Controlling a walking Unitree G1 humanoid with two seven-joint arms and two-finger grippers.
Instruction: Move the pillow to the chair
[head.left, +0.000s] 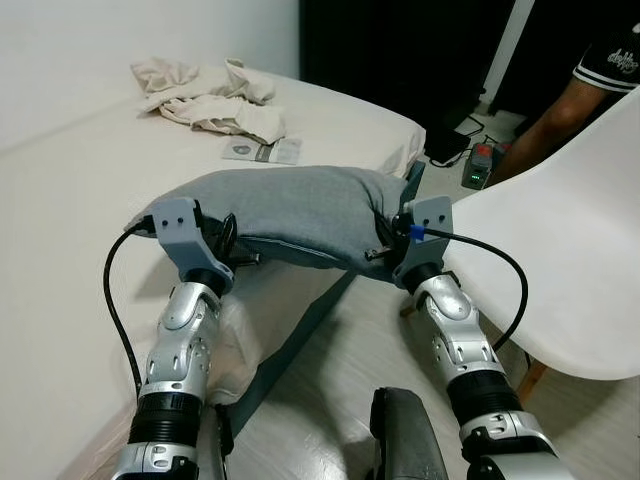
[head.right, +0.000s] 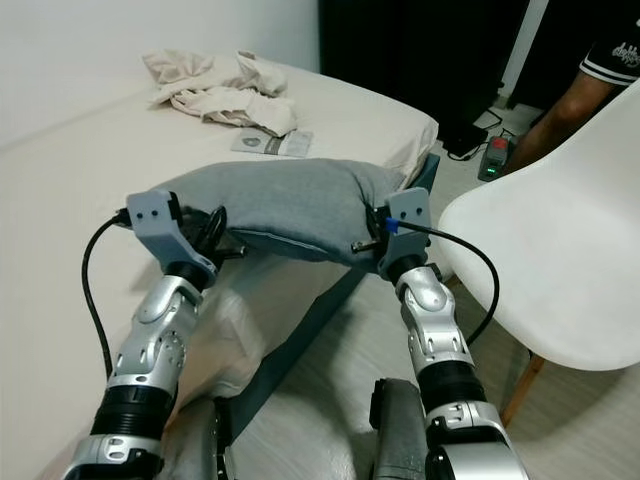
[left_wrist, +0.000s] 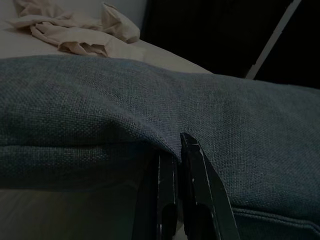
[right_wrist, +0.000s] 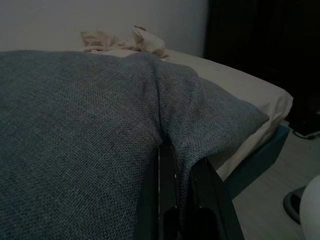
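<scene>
A: Where's the pillow (head.left: 290, 215)?
B: Frame center, hanging over the bed (head.left: 70, 190) edge, chair (head.left: 565, 270) at right.
A: Grippers?
B: Left gripper (left_wrist: 181, 150) and right gripper (right_wrist: 175, 152) are each clenching pillow fabric, one per end.

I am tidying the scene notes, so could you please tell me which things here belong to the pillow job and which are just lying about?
Job:
grey pillow
white chair
left claw and right claw, both pinching the pillow

Lying about:
crumpled beige cloth
leaflet on the bed
device with a green light on the floor
</scene>
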